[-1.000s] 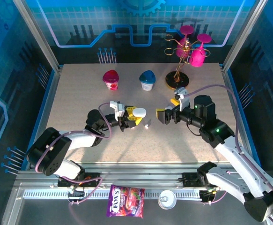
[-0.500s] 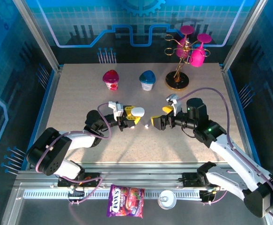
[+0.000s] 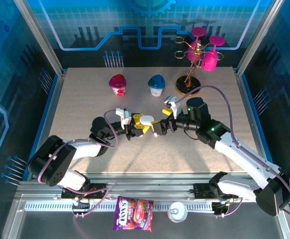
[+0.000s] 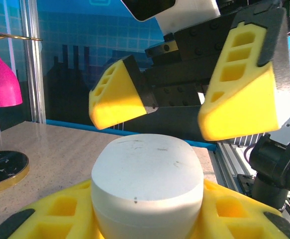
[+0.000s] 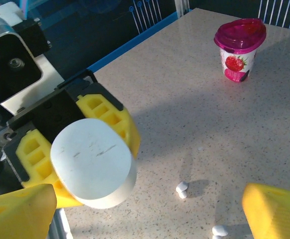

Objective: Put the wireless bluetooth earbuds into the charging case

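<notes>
Top external: grips case (image 3: pixel 146 119) in left hand (image 3: pixel 144 123), faces it with right hand (image 3: pixel 161 122) spread wide just beside, earbuds (image 5: pixel 181 189) lying on worktop (image 3: pixel 85 99) below, nearer right.

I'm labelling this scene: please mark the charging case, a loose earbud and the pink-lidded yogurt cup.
charging case (image 5: pixel 92 157): right wrist view, middle of its flat white face.
earbud (image 5: pixel 182 188): right wrist view, middle of its white body.
yogurt cup (image 5: pixel 237 59): right wrist view, strawberry label on its side.
</notes>
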Robot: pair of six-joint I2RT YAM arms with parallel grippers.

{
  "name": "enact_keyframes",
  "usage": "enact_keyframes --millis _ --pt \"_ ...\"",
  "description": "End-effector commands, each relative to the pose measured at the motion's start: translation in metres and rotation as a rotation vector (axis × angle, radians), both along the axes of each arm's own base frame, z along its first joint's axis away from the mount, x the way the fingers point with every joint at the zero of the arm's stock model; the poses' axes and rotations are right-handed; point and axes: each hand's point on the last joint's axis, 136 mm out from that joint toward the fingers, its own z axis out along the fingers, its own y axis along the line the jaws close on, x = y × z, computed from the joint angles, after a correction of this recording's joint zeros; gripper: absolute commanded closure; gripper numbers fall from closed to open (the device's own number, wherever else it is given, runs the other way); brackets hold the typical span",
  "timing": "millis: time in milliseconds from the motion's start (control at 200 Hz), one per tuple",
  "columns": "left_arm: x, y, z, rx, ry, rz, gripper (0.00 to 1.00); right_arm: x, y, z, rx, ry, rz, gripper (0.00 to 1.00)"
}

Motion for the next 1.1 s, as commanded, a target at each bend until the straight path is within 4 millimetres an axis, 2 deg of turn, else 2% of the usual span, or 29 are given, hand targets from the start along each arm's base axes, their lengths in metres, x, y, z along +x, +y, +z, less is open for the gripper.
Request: enact_keyframes --millis 0,195,440,775,1096 --pt "-0.006 0.000 0.016 -0.023 -0.039 -0.033 0.68 0.001 0.007 0.012 -0.014 -0.058 0.021 0.03" --pt "-0.003 -0.001 0.015 -0.018 -0.032 -0.029 0.68 -0.001 0.016 0.006 -0.039 -0.057 0.058 0.03" --pt "-0.004 0.000 0.015 -0.019 -0.029 -0.032 0.68 0.008 0.012 -0.004 -0.071 -0.051 0.012 0.03" --pt "-0.007 0.000 0.014 -0.016 -0.028 -0.038 0.68 0.030 -0.005 0.008 -0.061 -0.071 -0.142 0.05" --pt "-0.006 0.001 0.010 -0.009 -0.033 -0.028 0.68 0.045 -0.016 0.017 -0.021 -0.062 -0.209 0.05"
